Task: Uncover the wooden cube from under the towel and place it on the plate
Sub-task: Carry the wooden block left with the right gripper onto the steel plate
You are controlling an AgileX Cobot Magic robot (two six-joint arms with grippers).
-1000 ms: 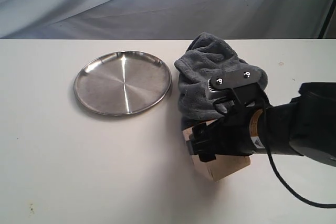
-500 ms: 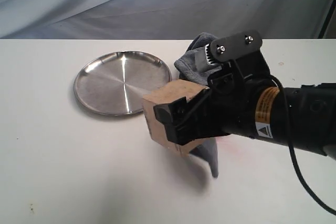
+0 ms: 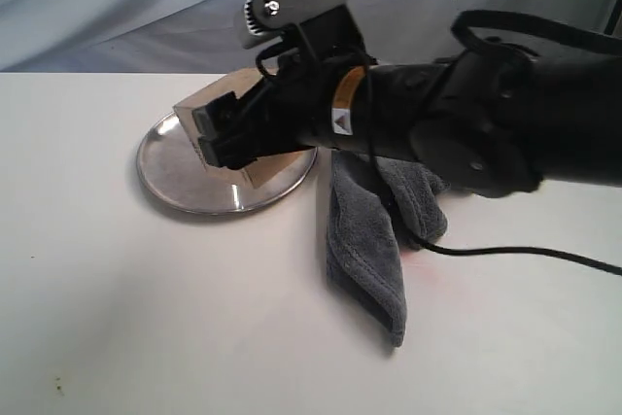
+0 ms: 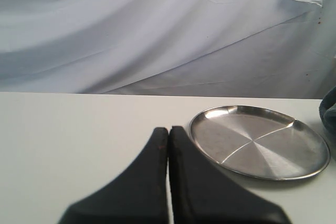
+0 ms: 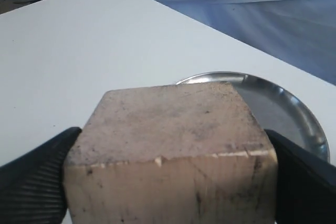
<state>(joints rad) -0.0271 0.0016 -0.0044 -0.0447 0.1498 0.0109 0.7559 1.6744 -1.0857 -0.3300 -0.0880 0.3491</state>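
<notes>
Pale tan wooden cube (image 5: 168, 129) is gripped by the right end effector (image 5: 170, 182), over the round shiny steel plate (image 3: 180, 187). The left end effector (image 4: 168, 132) is closed. The grey towel (image 3: 369, 250) lies beside the plate.

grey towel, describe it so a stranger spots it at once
Start at the white table. Right of the round shiny steel plate in the exterior view lies the crumpled dark grey fleece towel. It alone is soft and matte.
</notes>
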